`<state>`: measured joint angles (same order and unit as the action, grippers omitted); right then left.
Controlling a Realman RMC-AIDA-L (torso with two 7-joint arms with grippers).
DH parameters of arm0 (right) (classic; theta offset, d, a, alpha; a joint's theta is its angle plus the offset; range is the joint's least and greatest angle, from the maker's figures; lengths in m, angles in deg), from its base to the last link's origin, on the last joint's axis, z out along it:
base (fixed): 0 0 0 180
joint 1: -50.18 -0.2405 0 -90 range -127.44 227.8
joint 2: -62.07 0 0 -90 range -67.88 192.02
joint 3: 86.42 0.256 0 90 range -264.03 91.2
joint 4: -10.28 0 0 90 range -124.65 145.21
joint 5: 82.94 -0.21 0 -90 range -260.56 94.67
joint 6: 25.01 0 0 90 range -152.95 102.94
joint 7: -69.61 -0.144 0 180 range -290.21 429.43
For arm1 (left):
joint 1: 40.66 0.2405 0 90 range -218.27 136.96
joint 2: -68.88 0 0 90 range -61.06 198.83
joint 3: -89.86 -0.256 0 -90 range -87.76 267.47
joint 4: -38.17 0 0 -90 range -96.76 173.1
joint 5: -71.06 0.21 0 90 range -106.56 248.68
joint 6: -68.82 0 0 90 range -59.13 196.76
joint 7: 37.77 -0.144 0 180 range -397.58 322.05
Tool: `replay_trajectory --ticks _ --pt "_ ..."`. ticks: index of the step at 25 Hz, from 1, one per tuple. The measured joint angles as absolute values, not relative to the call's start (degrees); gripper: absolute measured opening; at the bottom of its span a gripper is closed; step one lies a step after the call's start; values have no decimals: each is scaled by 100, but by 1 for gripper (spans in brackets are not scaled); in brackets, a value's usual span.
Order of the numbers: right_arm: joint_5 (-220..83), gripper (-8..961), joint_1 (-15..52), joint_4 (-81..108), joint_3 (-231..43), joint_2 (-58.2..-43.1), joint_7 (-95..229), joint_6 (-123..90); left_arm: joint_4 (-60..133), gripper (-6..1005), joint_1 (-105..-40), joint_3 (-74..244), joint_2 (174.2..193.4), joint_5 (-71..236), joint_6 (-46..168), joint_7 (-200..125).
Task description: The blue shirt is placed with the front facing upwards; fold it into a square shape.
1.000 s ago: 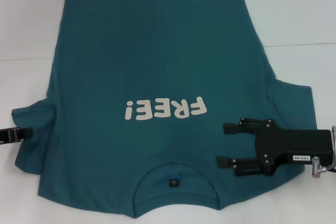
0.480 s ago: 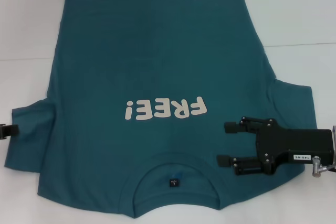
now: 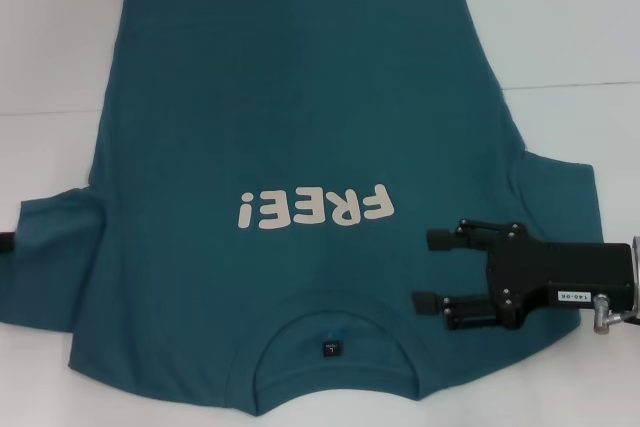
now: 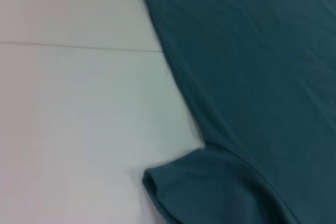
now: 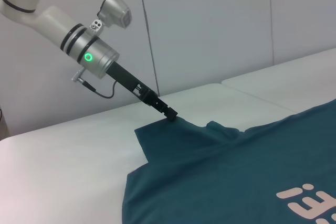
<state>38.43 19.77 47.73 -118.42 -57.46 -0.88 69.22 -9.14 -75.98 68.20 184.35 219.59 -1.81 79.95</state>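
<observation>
Now the left end effector (image 5: 170, 115), clamped on the blue shirt's (image 3: 300, 147) sleeve at frame left, should pull evenly; the right end effector (image 3: 430, 272) hovers apart at lower right

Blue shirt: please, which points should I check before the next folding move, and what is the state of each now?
1. Dark teal-blue cotton T-shirt front up, white lettering showing: ok.
2. Right gripper open over the shirt beside the collar: ok.
3. Left gripper at the edge of the left sleeve; hold on it: cannot tell.
4. That sleeve flat: not ok, cloth is puckered near the gripper.
</observation>
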Motion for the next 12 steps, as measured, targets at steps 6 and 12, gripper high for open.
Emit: replay_trajectory --ticks 6,12 --pt "3844 913 1980 4782 -11840 -5746 -88 6920 -911 56 -7610 6794 18341 22003 -136 7992" --pt "3844 914 1984 4779 -11840 -5746 -88 6920 -909 61 -7692 6789 18295 22222 -57 7991"
